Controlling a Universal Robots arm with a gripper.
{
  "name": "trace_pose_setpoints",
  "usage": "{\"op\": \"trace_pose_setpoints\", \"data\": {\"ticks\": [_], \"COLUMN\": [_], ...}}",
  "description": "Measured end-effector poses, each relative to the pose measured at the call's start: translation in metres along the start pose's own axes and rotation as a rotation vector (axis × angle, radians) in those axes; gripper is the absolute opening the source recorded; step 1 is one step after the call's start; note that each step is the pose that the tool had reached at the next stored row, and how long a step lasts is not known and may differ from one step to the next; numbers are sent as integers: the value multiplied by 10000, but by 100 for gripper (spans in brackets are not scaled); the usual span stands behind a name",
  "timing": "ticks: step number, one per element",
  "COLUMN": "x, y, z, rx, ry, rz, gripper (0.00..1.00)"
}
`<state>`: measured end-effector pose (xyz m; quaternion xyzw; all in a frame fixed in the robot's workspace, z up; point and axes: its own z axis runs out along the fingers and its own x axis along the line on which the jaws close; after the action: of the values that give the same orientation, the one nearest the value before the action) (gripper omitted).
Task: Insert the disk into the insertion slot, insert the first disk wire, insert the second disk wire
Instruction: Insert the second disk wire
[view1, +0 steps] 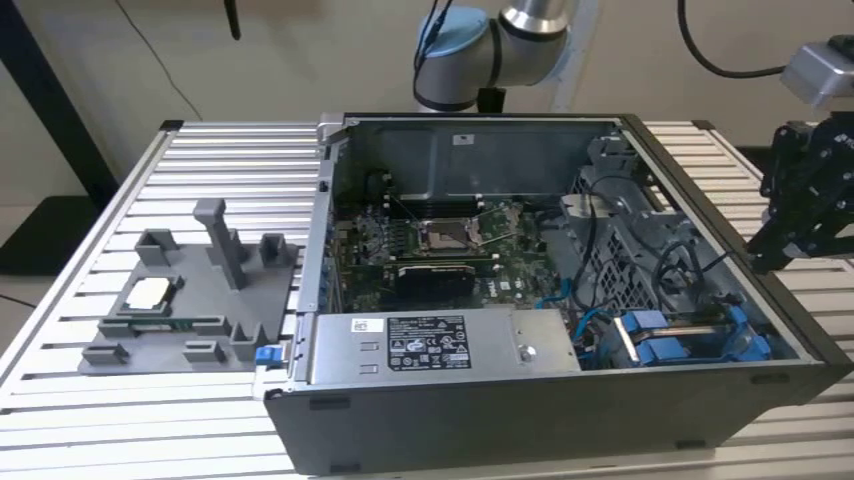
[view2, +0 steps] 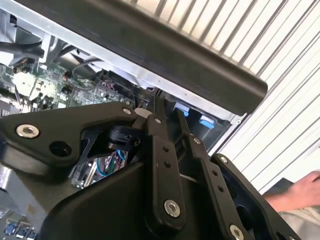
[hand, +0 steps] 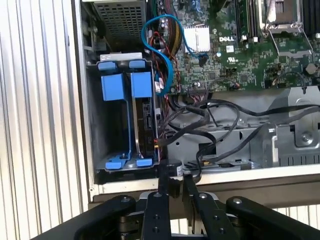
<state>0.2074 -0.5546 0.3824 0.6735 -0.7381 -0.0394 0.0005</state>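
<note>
Slatted tabletop (view1: 214, 160) carries open computer case (view1: 534, 430). Gripper (hand: 175, 174) part open, nothing seen in it, at the case rim. Just beyond, disk (hand: 144, 115) sits inside insertion slot (hand: 95, 125). Likely rigid, heavyish, shock-sensitive; hold by blue carrier edges. Loose wires (hand: 200, 125) beside: floppy, take at plug.

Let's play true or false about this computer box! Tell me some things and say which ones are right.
1. The computer case lies open. True.
2. The gripper is at the exterior view's left. False: it is at the exterior view's right, by the case's wall.
3. Blue carrier frames sit in the drive bay. True.
4. The power-supply box has no label. False: a white label is on it.
5. The table is smooth glass. False: it is ribbed slats.
</note>
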Motion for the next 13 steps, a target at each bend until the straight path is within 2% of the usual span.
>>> {"op": "trace_pose_setpoints", "data": {"ticks": [1,7,8,9,13], "x": [1,2,2,2,2], "y": [0,-2,-2,-2,-2], "z": [9,29,31,32,33], "rx": [-27,-31,-32,-31,-32], "ry": [5,2,-1,-2,-3], "rz": [2,2,1,1,2], "gripper": [26,26,24,17,16]}}
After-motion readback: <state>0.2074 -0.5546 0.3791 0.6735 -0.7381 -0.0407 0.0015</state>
